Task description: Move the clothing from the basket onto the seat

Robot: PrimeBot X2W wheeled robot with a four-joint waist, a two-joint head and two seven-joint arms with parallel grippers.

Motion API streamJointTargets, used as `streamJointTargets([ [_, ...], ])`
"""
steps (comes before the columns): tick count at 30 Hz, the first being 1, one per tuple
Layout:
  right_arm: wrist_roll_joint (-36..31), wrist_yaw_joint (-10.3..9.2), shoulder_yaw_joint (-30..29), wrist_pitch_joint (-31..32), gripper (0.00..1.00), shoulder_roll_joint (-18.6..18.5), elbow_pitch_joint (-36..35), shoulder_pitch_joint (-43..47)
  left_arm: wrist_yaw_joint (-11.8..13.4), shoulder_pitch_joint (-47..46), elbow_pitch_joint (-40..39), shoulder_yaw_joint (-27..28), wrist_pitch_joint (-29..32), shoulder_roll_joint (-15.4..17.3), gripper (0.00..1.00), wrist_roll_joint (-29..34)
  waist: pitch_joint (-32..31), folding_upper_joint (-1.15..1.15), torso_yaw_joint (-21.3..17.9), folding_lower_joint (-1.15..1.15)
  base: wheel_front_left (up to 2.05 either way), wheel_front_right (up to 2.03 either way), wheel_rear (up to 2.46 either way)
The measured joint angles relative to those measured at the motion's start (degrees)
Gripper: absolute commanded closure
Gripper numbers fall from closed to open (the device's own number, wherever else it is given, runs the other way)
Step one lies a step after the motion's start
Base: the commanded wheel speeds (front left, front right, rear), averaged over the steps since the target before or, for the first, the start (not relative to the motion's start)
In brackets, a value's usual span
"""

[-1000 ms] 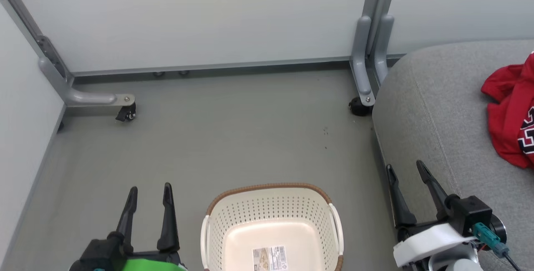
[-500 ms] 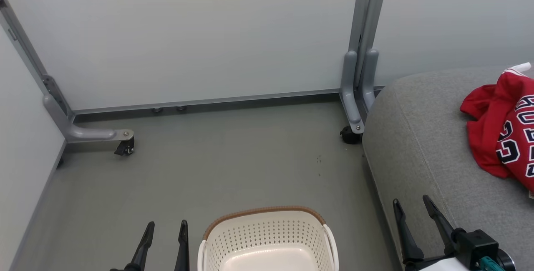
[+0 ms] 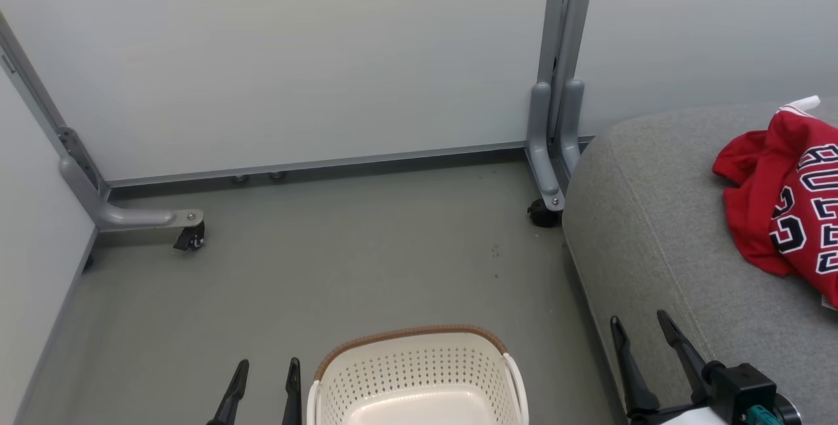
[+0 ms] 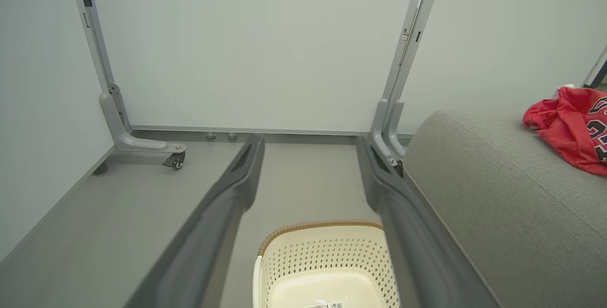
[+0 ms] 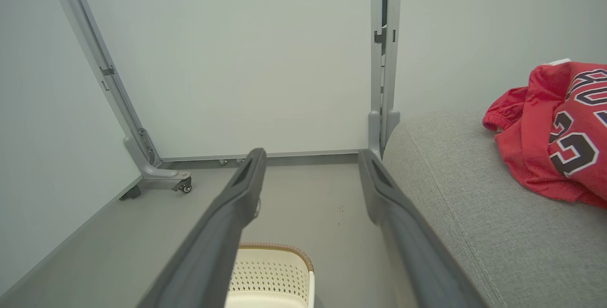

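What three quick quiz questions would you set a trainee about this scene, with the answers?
1. True or false: the red jersey lies on the grey seat.
2. Where does the basket stand: A on the seat, B on the floor, C on a table?
3. Fill in: the left pincer and the right pincer are both ____.
Key: 1 true; 2 B; 3 open.

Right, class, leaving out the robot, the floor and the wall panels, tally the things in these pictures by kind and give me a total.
Jersey: 1
Basket: 1
Seat: 1
Total: 3
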Motion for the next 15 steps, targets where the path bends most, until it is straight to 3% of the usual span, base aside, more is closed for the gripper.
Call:
streamJointTargets([
  [2, 0.02, 0.0, -0.04, 0.0, 0.0, -0.1, -0.01, 0.0, 0.09, -0.01, -0.01, 0.05, 0.0, 0.0, 0.0, -0.14, 0.05, 0.0, 0.28, 0.0, 0.0, 0.0, 0.0],
  [3, 0.02, 0.0, -0.04, 0.0, 1.0, -0.08, 0.31, 0.04, 0.11, 0.02, 0.27, 0.02, 0.0, 0.0, 1.0, -0.14, 0.06, 0.0, 0.36, 0.0, 0.0, 0.0, 0.0],
  [7, 0.59, 0.0, 0.04, 0.12, 1.0, 0.2, 2.04, 0.51, 0.11, 0.13, 2.02, -0.15, 0.19, -0.02, 1.0, -0.73, 0.13, 0.0, 0.37, 0.0, 0.0, 0.0, 0.0],
  [15, 9.62, 0.0, -0.64, 2.01, 1.0, 0.16, 2.68, 0.04, -0.01, -0.36, 2.66, 0.88, 2.13, 0.04, 1.0, -9.28, 0.64, 0.0, 0.41, 0.0, 0.0, 0.0, 0.0],
])
